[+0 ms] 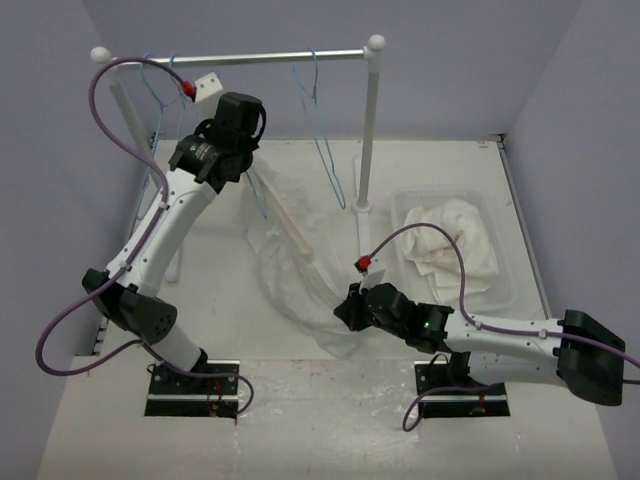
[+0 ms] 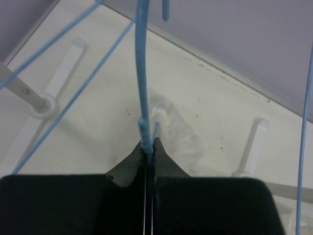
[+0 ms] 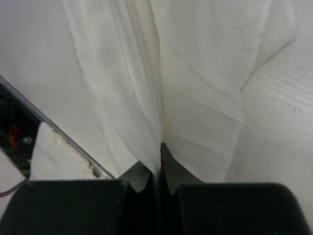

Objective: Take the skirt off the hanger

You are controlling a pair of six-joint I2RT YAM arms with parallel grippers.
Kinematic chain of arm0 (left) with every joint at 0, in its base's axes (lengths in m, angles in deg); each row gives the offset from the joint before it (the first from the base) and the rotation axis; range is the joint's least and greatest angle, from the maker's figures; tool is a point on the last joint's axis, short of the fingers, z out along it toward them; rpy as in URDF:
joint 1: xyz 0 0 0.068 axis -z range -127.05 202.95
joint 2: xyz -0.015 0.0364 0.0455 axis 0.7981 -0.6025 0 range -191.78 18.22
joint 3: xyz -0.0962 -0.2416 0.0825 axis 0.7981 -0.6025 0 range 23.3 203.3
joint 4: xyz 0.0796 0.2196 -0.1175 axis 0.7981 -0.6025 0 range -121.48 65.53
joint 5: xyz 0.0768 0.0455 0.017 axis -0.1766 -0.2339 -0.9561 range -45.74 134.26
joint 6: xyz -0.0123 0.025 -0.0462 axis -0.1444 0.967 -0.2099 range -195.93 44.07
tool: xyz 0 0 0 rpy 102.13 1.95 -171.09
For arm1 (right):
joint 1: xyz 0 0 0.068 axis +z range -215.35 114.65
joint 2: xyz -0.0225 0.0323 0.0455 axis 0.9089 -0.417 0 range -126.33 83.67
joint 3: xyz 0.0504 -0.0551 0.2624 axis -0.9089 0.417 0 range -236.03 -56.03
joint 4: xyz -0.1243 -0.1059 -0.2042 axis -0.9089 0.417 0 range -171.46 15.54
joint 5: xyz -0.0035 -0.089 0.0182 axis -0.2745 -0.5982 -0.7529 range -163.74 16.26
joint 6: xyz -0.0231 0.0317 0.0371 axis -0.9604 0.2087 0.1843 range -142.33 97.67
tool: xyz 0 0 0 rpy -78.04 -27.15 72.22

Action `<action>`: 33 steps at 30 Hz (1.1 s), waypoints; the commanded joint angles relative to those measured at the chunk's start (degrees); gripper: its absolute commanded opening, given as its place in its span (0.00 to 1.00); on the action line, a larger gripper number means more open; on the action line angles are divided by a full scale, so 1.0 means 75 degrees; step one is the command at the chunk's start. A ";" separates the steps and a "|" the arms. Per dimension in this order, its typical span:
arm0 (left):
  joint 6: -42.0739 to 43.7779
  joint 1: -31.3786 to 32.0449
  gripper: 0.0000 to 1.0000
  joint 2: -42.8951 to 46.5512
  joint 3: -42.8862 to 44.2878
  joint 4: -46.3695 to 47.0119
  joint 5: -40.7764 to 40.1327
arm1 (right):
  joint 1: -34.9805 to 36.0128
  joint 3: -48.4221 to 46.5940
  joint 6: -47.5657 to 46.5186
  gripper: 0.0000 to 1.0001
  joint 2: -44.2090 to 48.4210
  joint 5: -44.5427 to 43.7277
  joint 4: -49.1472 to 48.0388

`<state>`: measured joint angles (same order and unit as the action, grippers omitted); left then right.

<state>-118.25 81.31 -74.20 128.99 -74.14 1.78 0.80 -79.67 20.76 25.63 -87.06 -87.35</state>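
Along the far edge, the rack (image 1: pixel 371 130), a spare hanger (image 1: pixel 320 130) on its rail. From under the rail's middle toward the near edge, between the arms, the skirt (image 1: pixel 290 260). Behind it, toward the far-left corner, the left gripper (image 2: pixel 148 143) pinched on the hanger (image 2: pixel 142 73). At the skirt's near end, the right gripper (image 3: pixel 157 159) clamped on a fold. By the right edge, the bin (image 1: pixel 505 290), bunched cloth (image 1: pixel 455 245) in it.
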 commanded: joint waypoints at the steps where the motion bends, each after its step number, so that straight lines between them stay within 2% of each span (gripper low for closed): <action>1: 0.0298 -0.0770 0.00 0.0019 0.1281 0.1361 -0.1308 | 0.0063 0.0164 -0.0015 0.00 -0.0675 0.0582 0.2156; 3: 0.0614 -0.0758 0.00 -0.0215 0.1750 0.1315 -0.1262 | 0.0063 0.0175 -0.0073 0.00 -0.0594 0.0523 0.2133; 4: 0.0721 -0.0758 0.00 -0.0216 0.1659 0.1430 -0.0844 | 0.0028 0.0129 -0.0108 0.00 -0.0582 0.0406 0.2121; 6: 0.1210 -0.0758 0.00 0.0005 0.1180 0.1827 -0.0153 | 0.0004 -0.0023 -0.0237 0.00 -0.0628 0.0277 0.2052; 7: 0.1341 -0.0758 0.00 0.0111 0.0899 0.2027 0.0814 | 0.0004 -0.0291 -0.0272 0.00 -0.0756 0.0067 0.2051; 11: 0.1658 -0.0641 0.00 0.0871 -0.0342 0.2217 0.1702 | -0.0089 -0.1299 -0.0612 0.00 -0.1178 -0.0285 0.2074; 12: 0.1705 -0.0548 0.00 0.1048 -0.0543 0.2240 0.1807 | -0.0124 -0.1487 -0.0671 0.07 -0.1237 -0.0298 0.2074; 13: 0.1752 -0.0524 0.00 0.1200 -0.0742 0.2263 0.1971 | -0.0136 -0.1825 -0.0694 0.19 -0.1296 -0.0333 0.2086; 14: 0.1938 -0.0489 0.00 0.1503 -0.0918 0.2286 0.2239 | -0.0183 -0.2003 -0.0718 0.37 -0.1366 -0.0380 0.2156; 15: 0.2033 -0.0453 0.00 0.1669 -0.1222 0.2275 0.2729 | -0.0195 -0.2155 -0.0707 0.85 -0.1367 -0.0450 0.2423; 16: 0.2138 -0.0384 0.00 0.1984 -0.1387 0.2298 0.2862 | -0.0195 -0.2377 -0.0672 0.99 -0.1297 -0.0555 0.2554; 21: 0.2619 0.0027 0.00 0.2818 -0.2184 0.2158 0.3938 | -0.0253 -0.2345 -0.0812 0.99 -0.0571 -0.0732 0.2964; 27: 0.2877 0.0238 0.00 0.3802 -0.2291 0.2122 0.3589 | -0.0347 -0.2216 -0.0859 0.99 0.0693 -0.0602 0.3993; 33: 0.3732 0.0227 0.00 0.3781 -0.1858 0.3256 0.3894 | -0.0382 -0.2075 -0.1175 0.99 0.1748 -0.0988 0.4523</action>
<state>-95.74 83.04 -44.54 112.49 -57.47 28.88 -1.76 -95.73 13.70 36.08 -91.30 -56.77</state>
